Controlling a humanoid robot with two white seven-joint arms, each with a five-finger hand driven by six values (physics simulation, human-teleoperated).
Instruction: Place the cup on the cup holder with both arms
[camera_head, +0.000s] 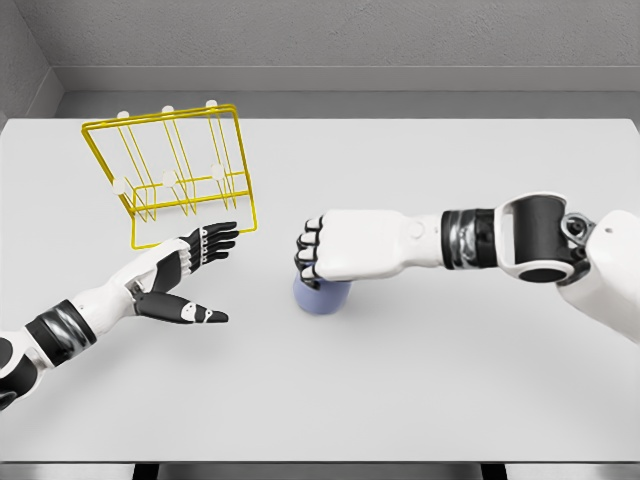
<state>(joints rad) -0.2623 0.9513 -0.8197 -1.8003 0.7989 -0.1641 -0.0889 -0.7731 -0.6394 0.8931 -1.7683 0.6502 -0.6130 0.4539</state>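
A white table (400, 400) fills most of the head view, with grey walls behind it. On its far left stands the holder (172, 172), a yellow wire rack with upright pegs tipped in white knobs, its frame leaning back a little. The cup (322, 296), a pale lavender blue, stands upright on the table near the middle, to the right of the holder and well apart from it. The right arm comes in from the right edge and reaches across to the cup. The right hand (335, 248) sits on top of the cup with its back turned up and its fingers curled down over the rim; it appears to be gripping the cup, though the hand hides the rim and the contact itself cannot be seen. Only the lower body of the cup shows beneath the knuckles. The left arm comes in from the lower left. The left hand (185, 270) hangs over the table just in front of the holder, between the holder and the cup, with its fingers spread and straight, thumb apart, holding nothing and touching neither one.
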